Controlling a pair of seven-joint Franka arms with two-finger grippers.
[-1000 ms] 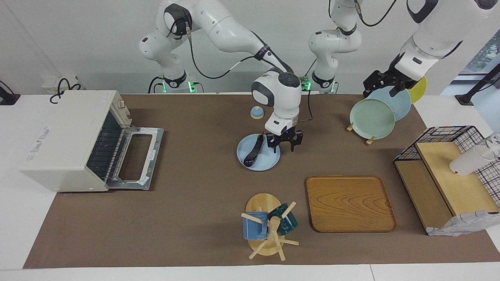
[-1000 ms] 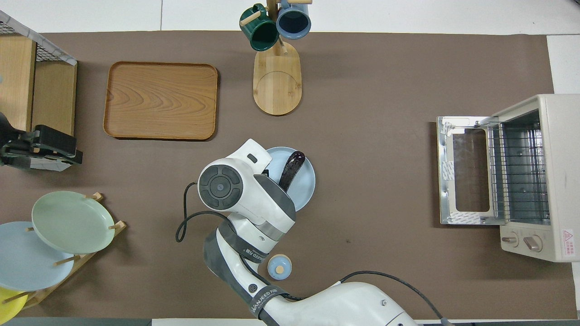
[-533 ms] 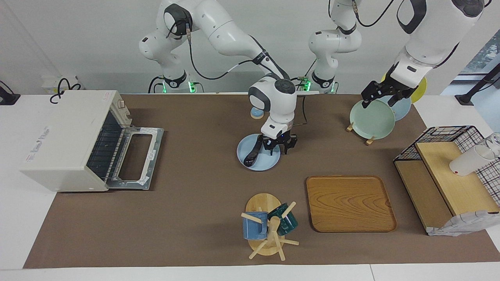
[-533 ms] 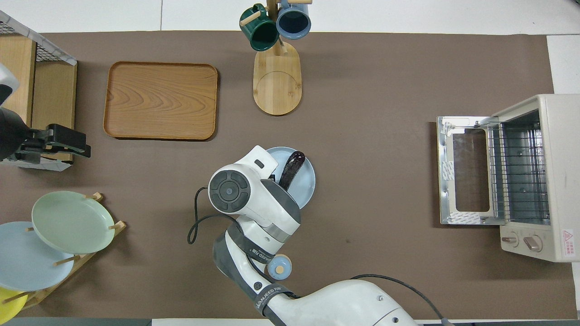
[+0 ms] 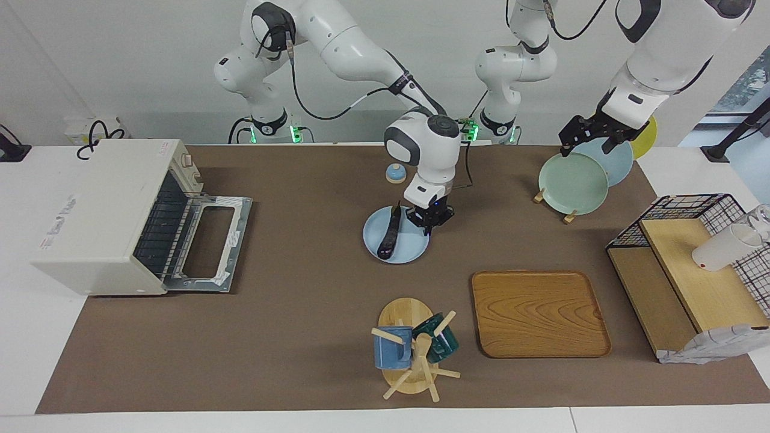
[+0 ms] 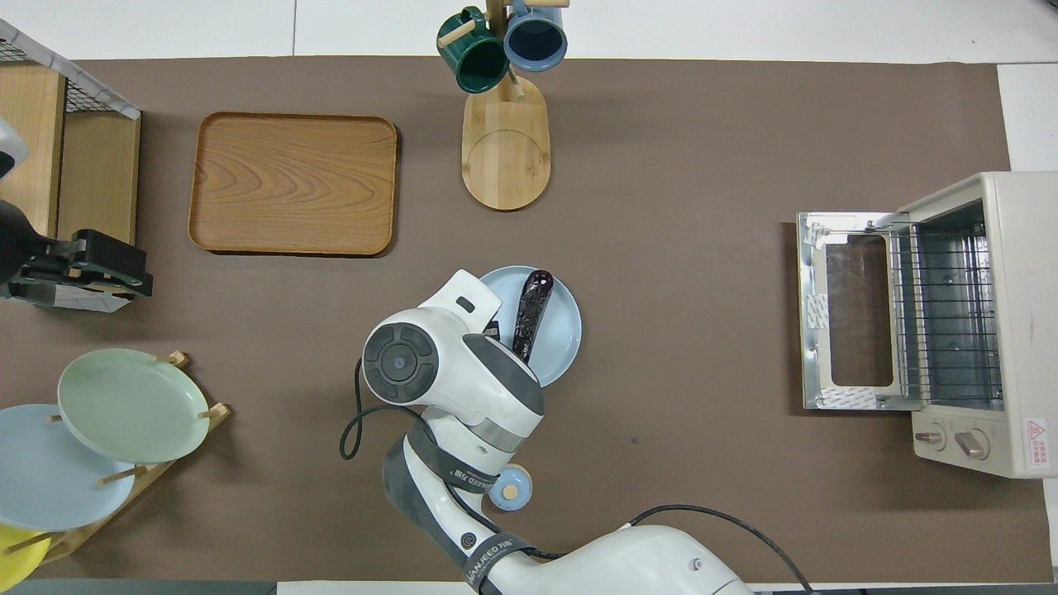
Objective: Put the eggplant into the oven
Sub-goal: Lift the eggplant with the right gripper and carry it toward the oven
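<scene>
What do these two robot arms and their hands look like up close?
Both arms are glossy white, built of rounded segments with dark grey bands at the joints. Black cables loop along them, and green lights glow at their bases. The right hand and the left hand are small black two-fingered claws. A grey band on the right arm carries white lettering.

"WANJEED" on right arm's strap [image 6: 489,549]; red warning triangle on oven [image 6: 1035,430]

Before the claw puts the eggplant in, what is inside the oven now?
Inside the oven, door down, only a bare wire rack shows. The part under its top is covered.
</scene>
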